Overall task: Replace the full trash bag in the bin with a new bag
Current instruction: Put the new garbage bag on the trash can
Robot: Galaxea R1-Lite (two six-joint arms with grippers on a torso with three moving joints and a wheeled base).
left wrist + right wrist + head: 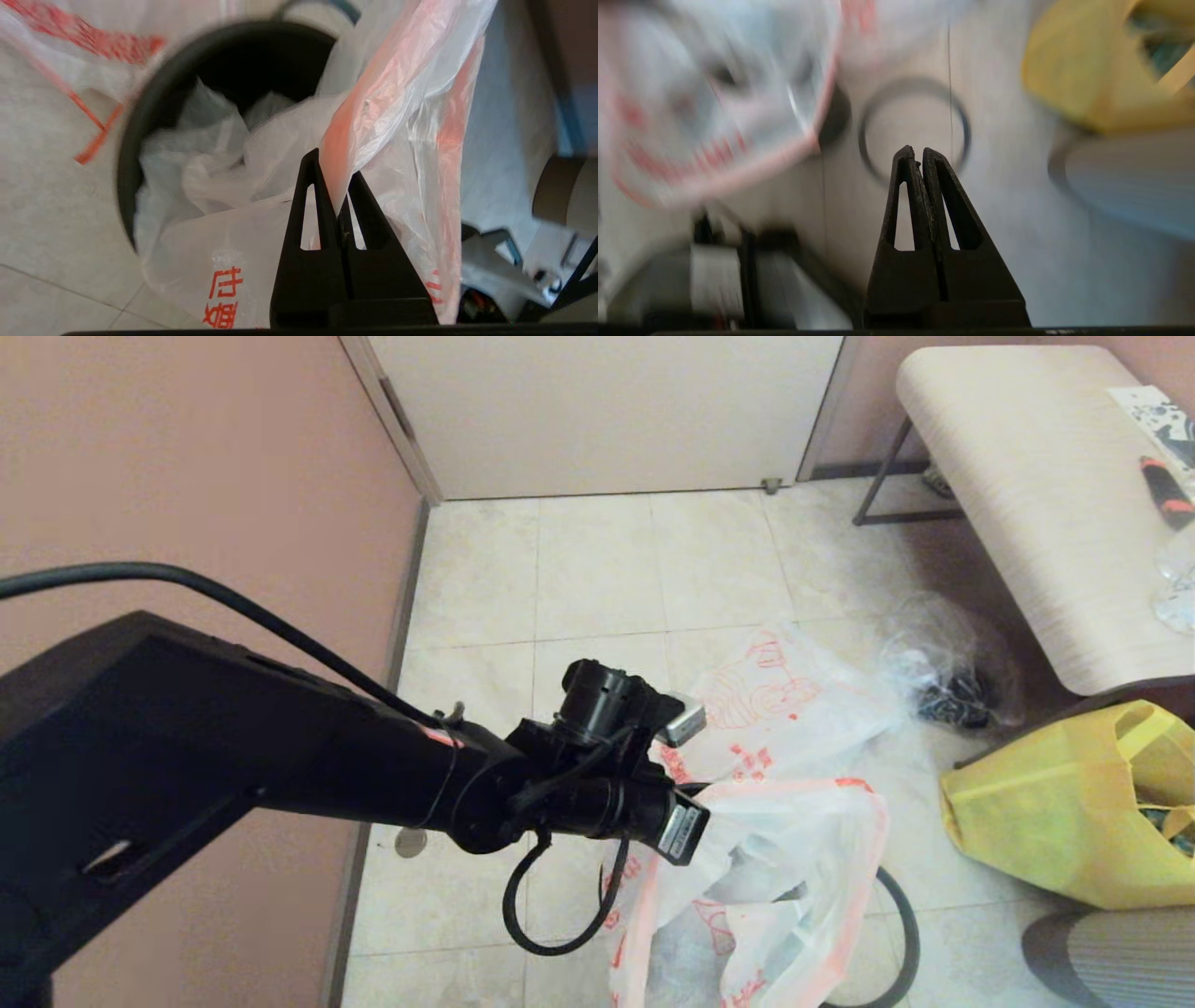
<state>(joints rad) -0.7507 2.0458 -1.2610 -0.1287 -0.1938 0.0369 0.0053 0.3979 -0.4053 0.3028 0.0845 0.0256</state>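
My left gripper (709, 800) (334, 164) is shut on an orange handle of the new bag (794, 859) (402, 116), a limp white bag with orange-red print. The bag hangs down into the dark round bin (126, 154), which it mostly hides in the head view. The bin's dark grey hoop (904, 924) (910, 84) lies loose on the floor beside it. The full trash bag (775, 705), puffed up with a cartoon print, rests on the tiles beyond. My right gripper (915, 151) hovers over the floor near the hoop, shut and empty, and does not show in the head view.
A clear bag with dark contents (943, 677) lies by the bench (1027, 476). The yellow tote bag (1046, 821) (1087, 70) stands at the right, with a grey ribbed round object (1111, 952) (1125, 186) in front of it. A pink wall runs along the left.
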